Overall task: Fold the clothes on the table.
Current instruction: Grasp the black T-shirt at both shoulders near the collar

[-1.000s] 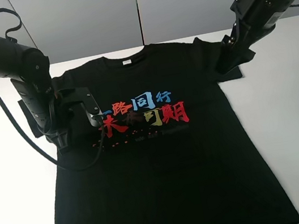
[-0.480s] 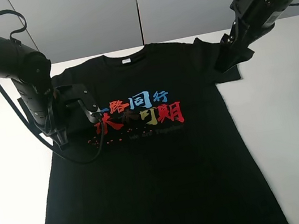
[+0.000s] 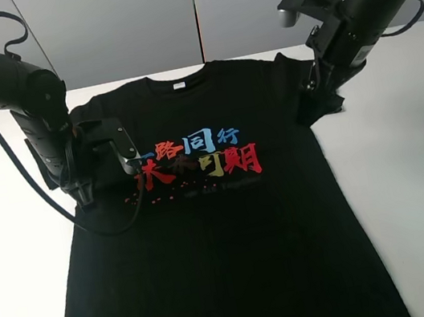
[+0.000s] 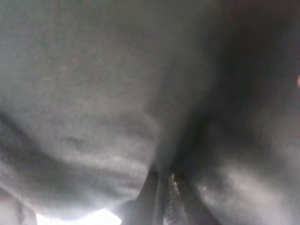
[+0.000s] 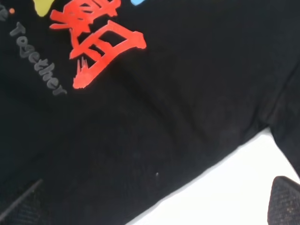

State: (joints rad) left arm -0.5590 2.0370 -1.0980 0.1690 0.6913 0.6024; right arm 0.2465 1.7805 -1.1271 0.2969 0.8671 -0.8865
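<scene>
The black T-shirt (image 3: 225,237) is lying flat and face up on the white table (image 3: 410,174). Its long axis is running from the table's far edge to the near one, with the collar pointing away from the high camera and the hem toward it. The coloured characters (image 3: 195,157) are reading upright across the chest. Just left of the characters, the left gripper (image 3: 84,196) is bearing down at the sleeve, its fingers (image 4: 157,197) sitting close together and pinching bunched cloth. Right of and beyond the characters, the right gripper (image 3: 314,99) is reaching down at the other sleeve, its fingers spread wide over the shirt's edge.
</scene>
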